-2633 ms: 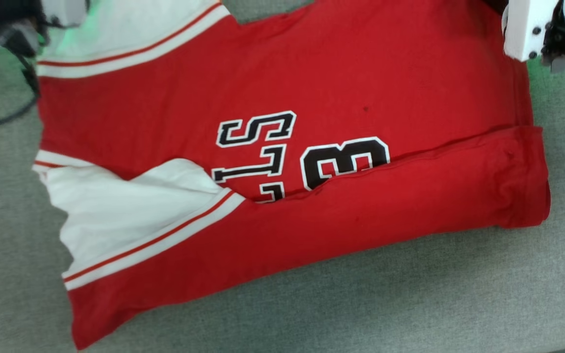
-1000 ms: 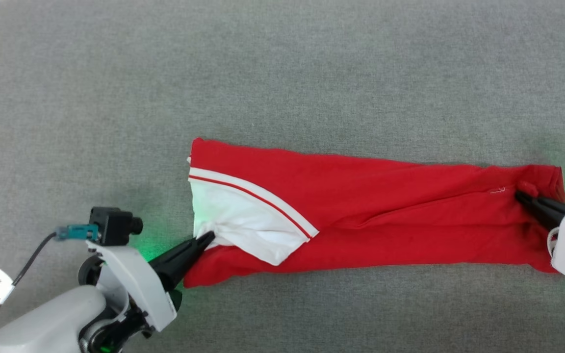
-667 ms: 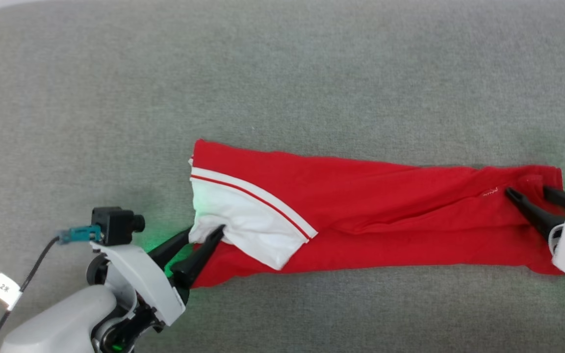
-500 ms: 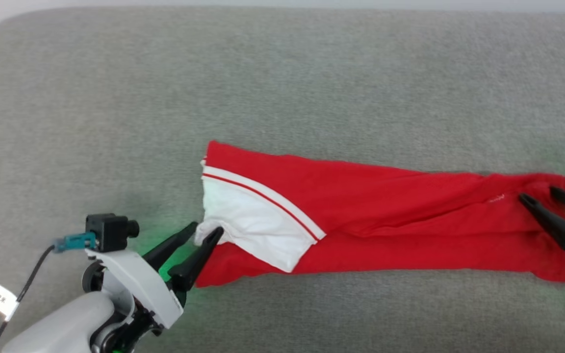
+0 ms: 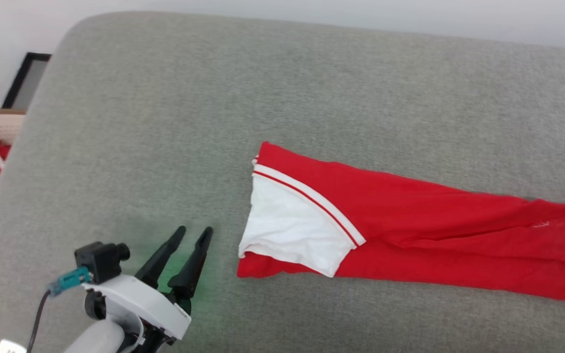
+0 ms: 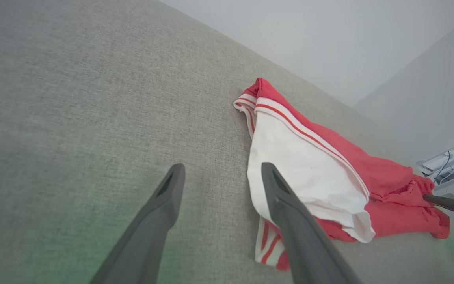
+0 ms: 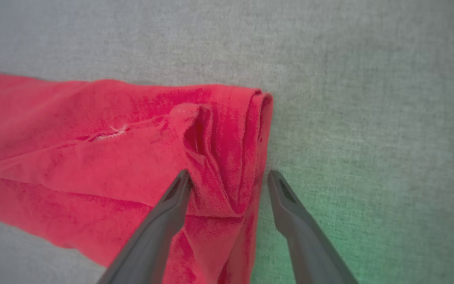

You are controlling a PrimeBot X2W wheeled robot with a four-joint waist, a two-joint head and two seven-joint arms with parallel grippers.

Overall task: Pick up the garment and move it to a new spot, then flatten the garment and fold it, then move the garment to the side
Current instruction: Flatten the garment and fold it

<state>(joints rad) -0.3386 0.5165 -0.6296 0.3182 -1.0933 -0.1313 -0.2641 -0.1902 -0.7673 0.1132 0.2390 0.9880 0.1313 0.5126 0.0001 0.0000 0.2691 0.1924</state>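
While folded red garment [image 5: 410, 235] lies as long strip on grey cushion [image 5: 312, 73], left gripper [image 5: 194, 229] jaws spread, empty; white cuff panel [image 5: 287, 230] near, off to side of fingertips [image 5: 203, 241], apart; right gripper [image 7: 229, 173] jaws spread, nothing clamped; strip's red end edge between them; contact unclear.

You see a bright red garment [image 5: 434, 235] whose white cuff panel [image 5: 287, 230] is edged with a thin red stripe between white bands. The cushion [image 5: 214, 98] under it is mottled grey, tinted green beside the black fingers [image 5: 195, 257] and white housing [image 5: 140, 300] of the left gripper [image 5: 194, 229].
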